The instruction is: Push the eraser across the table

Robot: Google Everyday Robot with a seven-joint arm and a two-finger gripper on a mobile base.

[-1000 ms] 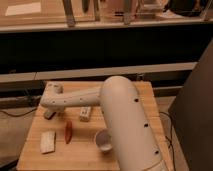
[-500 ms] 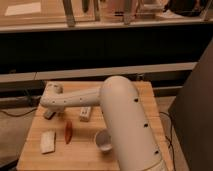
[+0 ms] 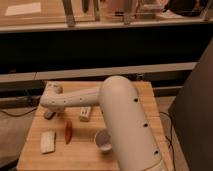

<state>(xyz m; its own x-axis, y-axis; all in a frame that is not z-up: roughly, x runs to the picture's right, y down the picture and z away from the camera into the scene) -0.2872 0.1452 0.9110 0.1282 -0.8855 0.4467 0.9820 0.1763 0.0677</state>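
Nothing moved, hand (image 3: 49, 114) at left of table (image 3: 80, 155), eraser (image 3: 48, 141) near it

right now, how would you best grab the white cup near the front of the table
Probably from above, pinching one rim wall: the white cup stands upright, mouth open, with the arm close beside it. The gripper hangs near the left edge of the table.
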